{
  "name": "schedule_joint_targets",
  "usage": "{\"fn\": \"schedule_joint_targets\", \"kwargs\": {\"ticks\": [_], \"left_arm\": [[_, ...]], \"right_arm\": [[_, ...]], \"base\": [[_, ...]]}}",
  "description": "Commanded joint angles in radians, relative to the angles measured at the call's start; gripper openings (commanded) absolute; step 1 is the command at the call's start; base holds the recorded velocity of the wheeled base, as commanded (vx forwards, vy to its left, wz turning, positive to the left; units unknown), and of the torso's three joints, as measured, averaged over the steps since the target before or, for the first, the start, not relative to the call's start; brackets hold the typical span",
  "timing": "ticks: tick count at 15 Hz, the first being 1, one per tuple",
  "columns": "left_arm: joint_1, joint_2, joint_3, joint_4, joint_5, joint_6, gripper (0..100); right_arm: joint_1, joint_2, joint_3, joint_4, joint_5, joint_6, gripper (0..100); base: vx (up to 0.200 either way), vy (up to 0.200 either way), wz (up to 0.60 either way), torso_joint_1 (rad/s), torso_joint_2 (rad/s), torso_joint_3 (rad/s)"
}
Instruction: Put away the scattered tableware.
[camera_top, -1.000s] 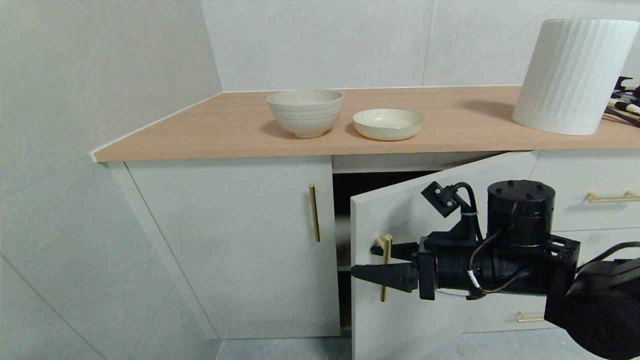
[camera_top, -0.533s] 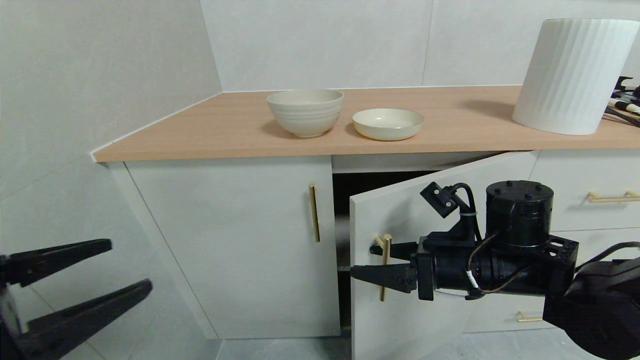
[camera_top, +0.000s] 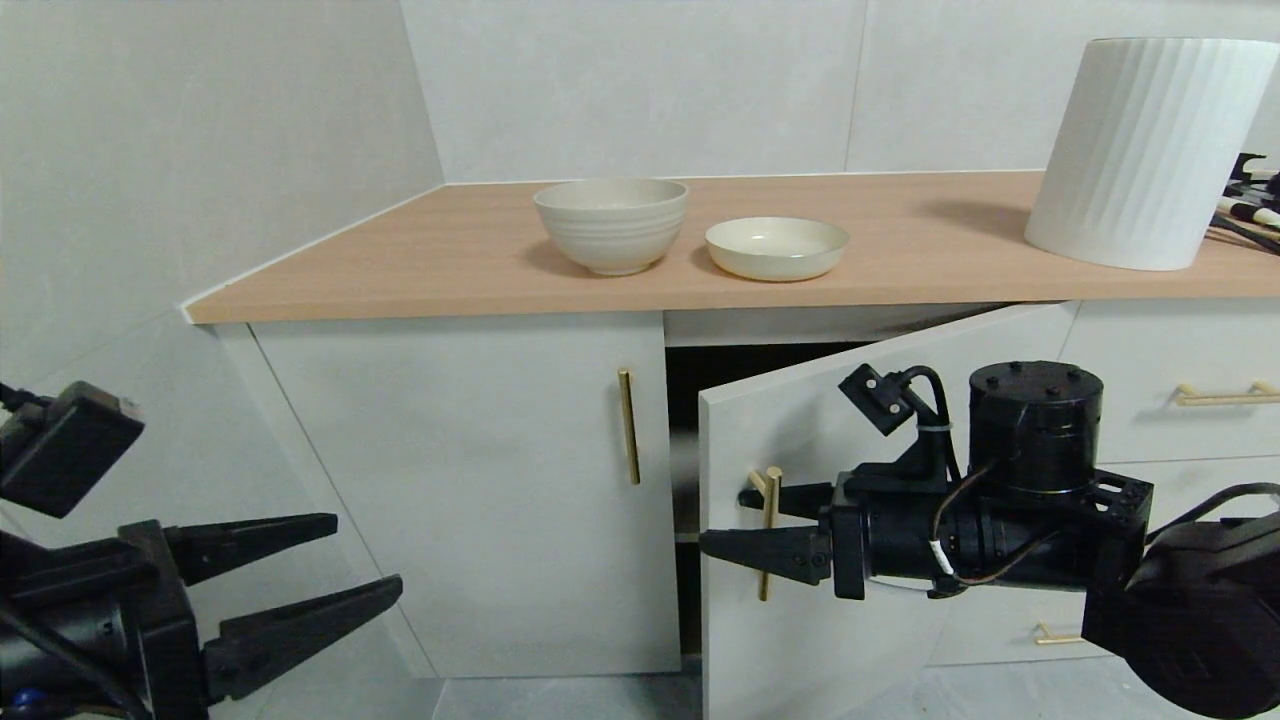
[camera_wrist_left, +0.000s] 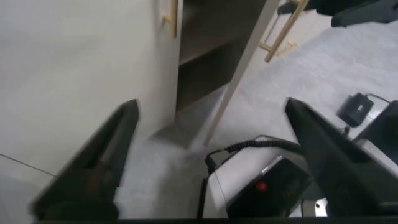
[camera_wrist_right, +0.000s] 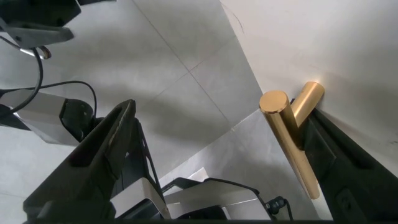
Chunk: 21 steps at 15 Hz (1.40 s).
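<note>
A beige ribbed bowl (camera_top: 610, 225) and a shallow cream dish (camera_top: 776, 247) stand side by side on the wooden countertop (camera_top: 400, 270). Below them the right cabinet door (camera_top: 800, 420) stands partly open, showing a dark interior. My right gripper (camera_top: 762, 522) is open, its fingers straddling the door's gold handle (camera_top: 768, 535); in the right wrist view the handle (camera_wrist_right: 292, 143) lies against one finger of the gripper (camera_wrist_right: 217, 118). My left gripper (camera_top: 365, 553) hovers open and holds nothing, low at the left in front of the shut door. Past the left gripper (camera_wrist_left: 211, 106), the left wrist view takes in the floor and the door's edge.
A tall white ribbed container (camera_top: 1145, 150) stands on the counter at the right, with dark utensils (camera_top: 1250, 205) behind it. The left cabinet door (camera_top: 460, 480) is shut, with a gold handle (camera_top: 628, 425). Drawers with a gold pull (camera_top: 1225, 393) lie right of the open door. A tiled wall bounds the left.
My left gripper has come into view from the lower left, sinking a little and moving right, its fingers open. The right gripper and the door have barely shifted.
</note>
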<state>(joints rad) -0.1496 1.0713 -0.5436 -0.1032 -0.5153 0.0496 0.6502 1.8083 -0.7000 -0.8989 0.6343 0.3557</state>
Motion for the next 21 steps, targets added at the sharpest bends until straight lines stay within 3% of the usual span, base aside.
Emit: {"fn": "schedule_joint_targets", "kwargs": {"ticks": [1,4,5,7,8,9,11,13,16,17,19,21], "left_arm": [[-0.013,0.033,-0.007,-0.003,0.0,-0.007,0],[-0.085,0.138,-0.041,-0.01,0.0,-0.07,0],[-0.085,0.138,-0.041,-0.01,0.0,-0.07,0],[-0.162,0.262,-0.039,-0.158,0.003,-0.189,0],[-0.173,0.282,-0.035,-0.202,0.012,-0.212,0],[-0.225,0.343,-0.019,-0.276,0.021,-0.247,0],[-0.291,0.457,-0.025,-0.398,0.023,-0.249,0],[-0.306,0.576,0.004,-0.578,0.026,-0.257,0],[-0.34,0.825,0.079,-0.983,0.07,-0.257,0],[-0.354,0.923,0.094,-1.161,0.144,-0.27,0],[-0.381,0.977,0.086,-1.202,0.189,-0.278,0],[-0.395,0.993,0.063,-1.227,0.193,-0.281,0]], "right_arm": [[0.0,0.005,0.001,0.002,-0.001,0.0,100],[0.0,0.005,0.001,0.002,-0.001,0.0,100],[0.0,0.005,0.001,0.002,-0.001,0.0,100],[0.0,0.002,0.002,0.0,-0.002,0.0,100],[0.0,0.0,0.004,-0.003,-0.002,0.0,100],[0.0,0.002,0.004,-0.015,-0.002,0.0,100],[0.0,0.0,0.004,-0.021,-0.004,0.0,100],[0.0,-0.003,0.005,-0.021,-0.004,0.0,100],[0.0,0.0,0.007,-0.021,-0.004,0.0,100],[0.0,-0.001,0.007,-0.021,-0.002,0.0,100],[0.0,-0.006,0.007,-0.021,-0.004,0.0,100],[0.0,-0.006,0.007,-0.021,-0.004,0.0,100]], "base": [[0.0,0.0,0.0,0.0,0.0,0.0],[0.0,0.0,0.0,0.0,0.0,0.0],[0.0,0.0,0.0,0.0,0.0,0.0],[0.0,0.0,0.0,0.0,0.0,0.0],[0.0,0.0,0.0,0.0,0.0,0.0],[0.0,0.0,0.0,0.0,0.0,0.0],[0.0,0.0,0.0,0.0,0.0,0.0],[0.0,0.0,0.0,0.0,0.0,0.0],[0.0,0.0,0.0,0.0,0.0,0.0],[0.0,0.0,0.0,0.0,0.0,0.0],[0.0,0.0,0.0,0.0,0.0,0.0],[0.0,0.0,0.0,0.0,0.0,0.0]]}}
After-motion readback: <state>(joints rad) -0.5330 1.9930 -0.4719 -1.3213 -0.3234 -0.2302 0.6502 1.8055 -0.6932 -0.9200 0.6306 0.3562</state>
